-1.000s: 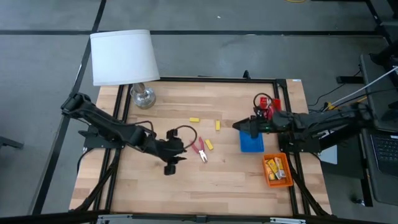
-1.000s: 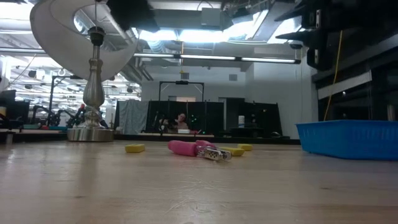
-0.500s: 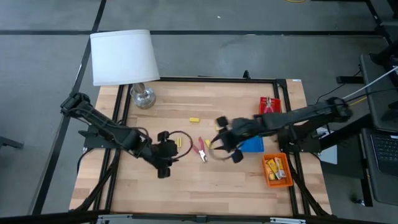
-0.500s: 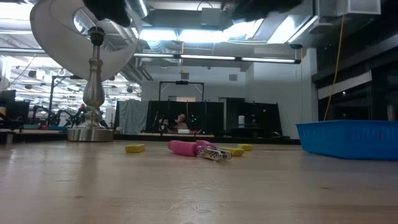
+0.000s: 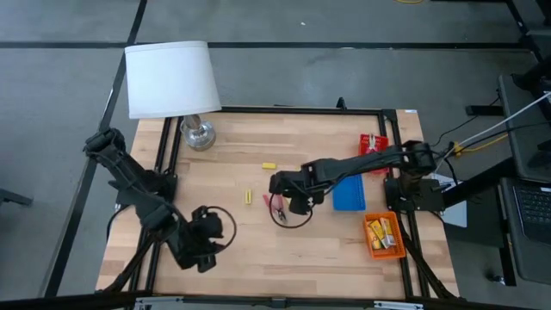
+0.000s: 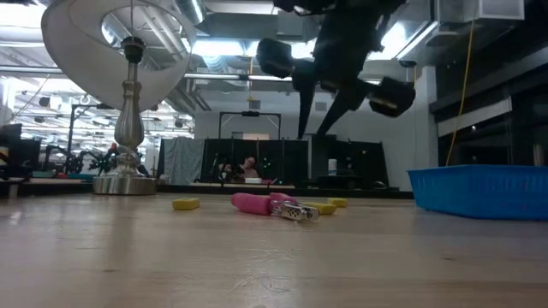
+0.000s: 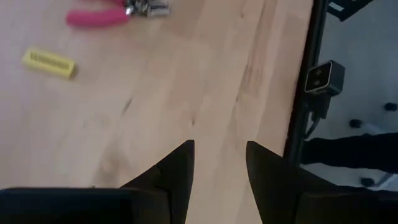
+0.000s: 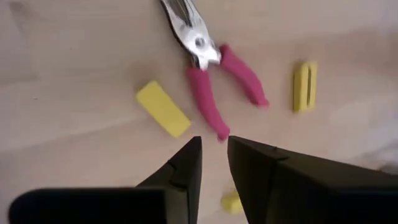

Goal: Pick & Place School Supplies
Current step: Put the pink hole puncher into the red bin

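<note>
Red-handled pliers (image 8: 208, 71) lie flat on the table mid-table, also visible in the high view (image 5: 277, 206) and the low view (image 6: 274, 204). Small yellow oblong pieces (image 8: 163, 107) (image 8: 303, 85) lie beside them; another one (image 5: 269, 164) lies farther back. My right gripper (image 8: 213, 142) hovers well above the pliers' handle ends, open by a narrow gap, touching nothing (image 5: 287, 198) (image 6: 330, 103). My left gripper (image 7: 219, 146) is open over bare wood near the table's near-left corner (image 5: 205, 247). Yellow printed packs (image 5: 379, 231) lie in the orange tray.
A blue tray (image 5: 349, 195), a red tray (image 5: 372, 145) and an orange tray (image 5: 385, 250) stand along the table's right side. A white-shaded lamp (image 5: 172, 77) stands at the far-left corner. Black frame rails (image 5: 159, 172) border the table.
My right gripper has swung from above the blue tray toward the table's left and now hangs over the pliers, having come down into the low view. My left gripper has drawn back from beside the pliers toward the near-left corner.
</note>
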Robot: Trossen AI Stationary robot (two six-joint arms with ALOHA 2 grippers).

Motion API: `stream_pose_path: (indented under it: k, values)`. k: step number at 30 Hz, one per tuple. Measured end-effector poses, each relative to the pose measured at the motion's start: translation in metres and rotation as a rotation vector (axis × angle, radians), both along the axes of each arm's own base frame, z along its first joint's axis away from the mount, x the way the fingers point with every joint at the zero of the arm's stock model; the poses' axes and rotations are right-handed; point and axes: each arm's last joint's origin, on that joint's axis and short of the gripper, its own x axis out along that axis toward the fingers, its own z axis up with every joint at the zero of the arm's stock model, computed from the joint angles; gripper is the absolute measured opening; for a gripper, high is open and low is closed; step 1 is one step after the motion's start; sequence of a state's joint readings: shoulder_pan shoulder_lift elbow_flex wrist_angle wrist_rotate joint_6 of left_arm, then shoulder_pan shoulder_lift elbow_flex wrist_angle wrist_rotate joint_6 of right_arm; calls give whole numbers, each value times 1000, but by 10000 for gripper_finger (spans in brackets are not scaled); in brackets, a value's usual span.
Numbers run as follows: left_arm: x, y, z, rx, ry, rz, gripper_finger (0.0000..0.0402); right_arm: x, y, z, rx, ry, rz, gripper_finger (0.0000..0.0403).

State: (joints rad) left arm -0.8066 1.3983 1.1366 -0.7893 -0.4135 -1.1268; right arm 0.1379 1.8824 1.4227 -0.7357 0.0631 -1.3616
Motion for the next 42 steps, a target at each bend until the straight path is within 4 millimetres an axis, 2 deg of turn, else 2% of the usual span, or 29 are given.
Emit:
stream_pose_path:
  k: [9, 17, 21, 28, 32, 35, 42]
  values:
    - [-25, -14, -3, -46, 36, 81, 141, 16, 2, -19, 45, -43, 131, 77]
    - [-27, -17, -2, -82, 56, 87, 141, 27, 4, -41, 57, -42, 137, 77]
    - [-28, -18, 0, -92, 53, 81, 141, 28, 3, -41, 53, -51, 137, 77]
    - [-28, -18, 0, -95, 54, 80, 141, 26, -4, -42, 63, -21, 83, 77]
    - [-28, -18, 0, -95, 52, 81, 141, 27, 0, -42, 129, -33, -28, 77]
    - [-27, -19, 1, -95, 43, 84, 141, 29, -1, -47, 158, -23, -100, 77]
    - [-29, -21, 1, -110, 38, 78, 141, 34, 1, -59, 195, -20, -144, 78]
